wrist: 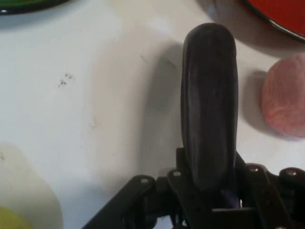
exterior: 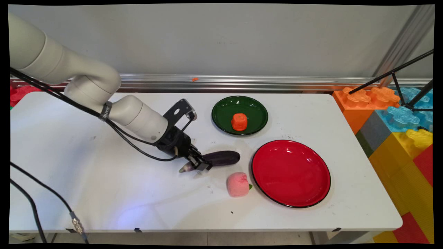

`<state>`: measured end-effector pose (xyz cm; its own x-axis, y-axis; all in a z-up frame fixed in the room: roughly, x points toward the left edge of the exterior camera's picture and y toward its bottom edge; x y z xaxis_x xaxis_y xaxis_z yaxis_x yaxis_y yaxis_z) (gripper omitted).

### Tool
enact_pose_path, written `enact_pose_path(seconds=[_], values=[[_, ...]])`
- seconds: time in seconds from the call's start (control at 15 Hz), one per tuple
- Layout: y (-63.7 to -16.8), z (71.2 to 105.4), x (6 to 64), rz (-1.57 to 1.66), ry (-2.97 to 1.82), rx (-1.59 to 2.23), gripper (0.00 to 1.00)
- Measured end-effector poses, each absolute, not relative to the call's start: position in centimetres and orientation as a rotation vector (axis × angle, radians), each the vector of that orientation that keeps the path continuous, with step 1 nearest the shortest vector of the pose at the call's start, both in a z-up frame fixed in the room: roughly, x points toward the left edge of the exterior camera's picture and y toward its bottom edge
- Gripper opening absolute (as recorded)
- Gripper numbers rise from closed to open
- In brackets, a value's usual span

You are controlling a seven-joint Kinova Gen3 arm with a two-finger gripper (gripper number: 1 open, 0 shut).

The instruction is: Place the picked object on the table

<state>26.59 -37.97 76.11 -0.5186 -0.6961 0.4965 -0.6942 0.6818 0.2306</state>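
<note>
Gripper: the gripper (exterior: 200, 164) is low over the white bench (exterior: 104, 193), its jaws closed on the eggplant (exterior: 221, 158) near the stem end.
Eggplant: dark purple, lying lengthwise, reaching away from the gripper (wrist: 209, 200) in the hand view (wrist: 208, 95); whether it is clear of the bench, cannot tell.
Peach: pink peach (exterior: 237, 184) near the eggplant, just beside the red plate (exterior: 311, 197).
Green plate: green plate (exterior: 225, 114) farther back, 1 orange fruit (exterior: 239, 121) on it.

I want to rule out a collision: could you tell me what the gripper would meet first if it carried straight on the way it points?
The gripper is already shut on the eggplant. Beyond that, what comes next is unclear; how the red plate and the peach lie relative to the path can't be told, since depth is unclear.
</note>
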Motion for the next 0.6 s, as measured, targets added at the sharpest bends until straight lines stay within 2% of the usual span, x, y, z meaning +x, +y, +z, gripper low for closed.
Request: enact_pose_path(seconds=[0.2,0.27,0.6], values=[[-37.77,76.06,26.49,0.003,-2.335,1.05,0.0],[-37.67,76.11,26.46,0.006,-2.337,1.044,1.0],[-37.04,76.7,26.48,0.012,-2.343,1.028,1.0]])
